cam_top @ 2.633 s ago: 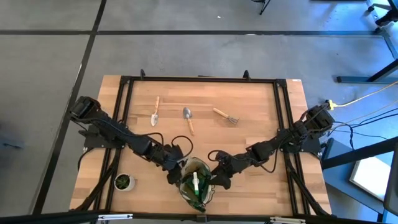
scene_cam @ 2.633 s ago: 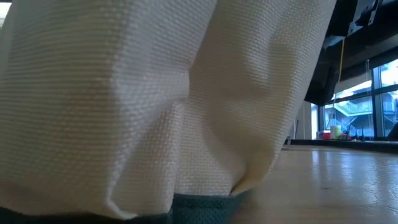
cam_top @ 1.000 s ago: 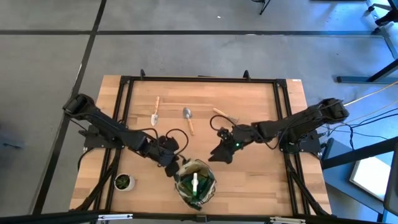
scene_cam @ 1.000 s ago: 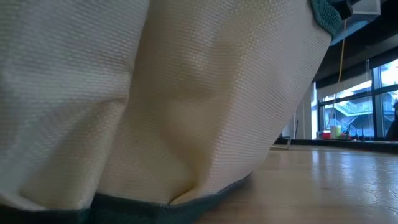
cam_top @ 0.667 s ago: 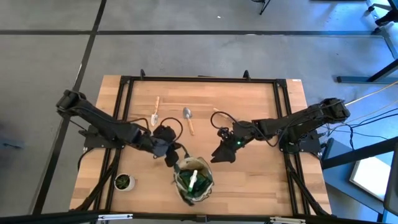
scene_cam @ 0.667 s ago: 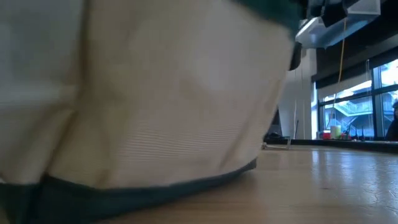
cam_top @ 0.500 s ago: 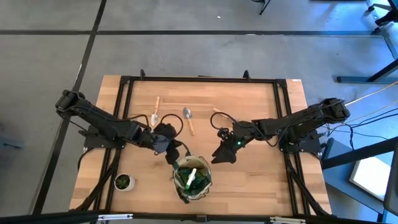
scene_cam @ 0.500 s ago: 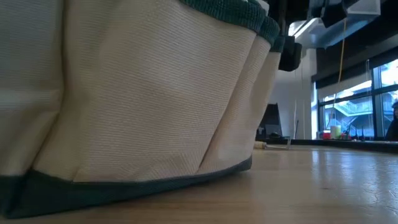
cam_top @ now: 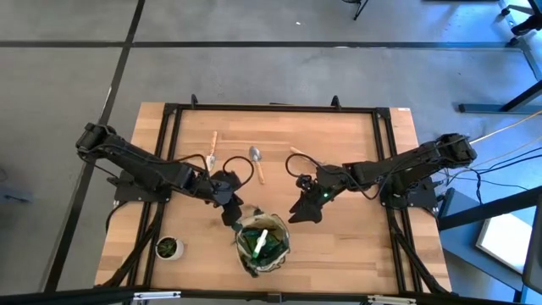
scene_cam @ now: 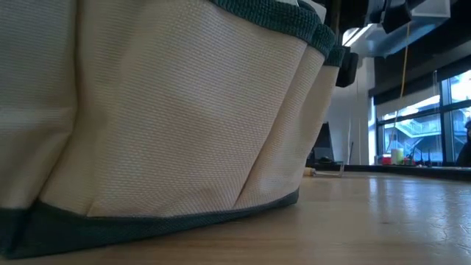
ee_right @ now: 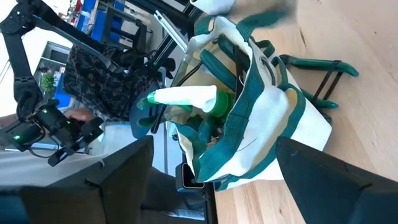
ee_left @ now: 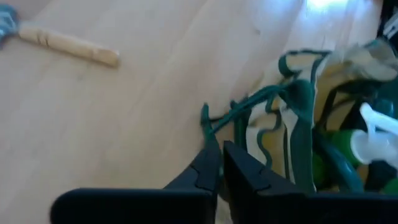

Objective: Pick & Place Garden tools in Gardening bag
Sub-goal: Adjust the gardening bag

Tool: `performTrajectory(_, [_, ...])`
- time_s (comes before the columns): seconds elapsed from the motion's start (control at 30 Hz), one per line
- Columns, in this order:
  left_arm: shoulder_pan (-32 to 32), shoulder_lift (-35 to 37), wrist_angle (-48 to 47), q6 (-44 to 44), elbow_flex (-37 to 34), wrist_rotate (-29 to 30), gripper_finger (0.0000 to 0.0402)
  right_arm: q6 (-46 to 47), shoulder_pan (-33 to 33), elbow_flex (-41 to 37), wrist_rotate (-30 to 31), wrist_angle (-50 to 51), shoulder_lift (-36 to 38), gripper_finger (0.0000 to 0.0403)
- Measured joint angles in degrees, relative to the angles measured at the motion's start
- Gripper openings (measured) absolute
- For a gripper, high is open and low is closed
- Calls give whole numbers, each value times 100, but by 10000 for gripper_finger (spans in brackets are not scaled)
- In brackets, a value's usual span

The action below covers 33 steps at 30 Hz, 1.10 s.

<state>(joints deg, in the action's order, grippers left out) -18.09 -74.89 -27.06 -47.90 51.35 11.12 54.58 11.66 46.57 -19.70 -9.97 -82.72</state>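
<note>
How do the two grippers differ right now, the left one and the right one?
The left gripper is at the gardening bag, its fingers nearly together beside a green loop handle; the right gripper is apart from the bag, its fingers spread wide. The left comes in from the bag's left side, the right from its right. Both are dark two-finger grippers holding no tool.

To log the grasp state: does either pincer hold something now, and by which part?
The left pincer seems to pinch the gardening bag by its green loop handle; the right pincer is open, empty.
</note>
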Motion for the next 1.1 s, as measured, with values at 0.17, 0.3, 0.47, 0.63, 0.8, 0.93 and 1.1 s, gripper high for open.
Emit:
performTrajectory(0.17, [-2,0,-20,-81,0,-335,102,-23,0,0,2,15,0,339])
performTrajectory(0.3, [-2,0,-23,-100,0,-112,183,-138,0,0,2,236,-2,339])
performTrajectory(0.47, [64,0,-21,-343,0,541,243,-432,-16,-3,-197,753,-9,339])
performTrajectory(0.63, [191,2,-23,-987,0,1052,252,-470,-249,-450,-761,-568,-9,339])
performTrajectory(0.8, [326,2,17,-1512,0,1045,247,-111,-595,-1166,-1124,-2308,-7,339])
performTrajectory(0.93, [443,4,55,-2064,0,1042,244,20,-867,-1367,-1783,-2344,-7,339])
performTrajectory(1.1, [719,4,348,-2652,0,1042,244,-188,-1303,-1458,-2613,-2384,-9,339])
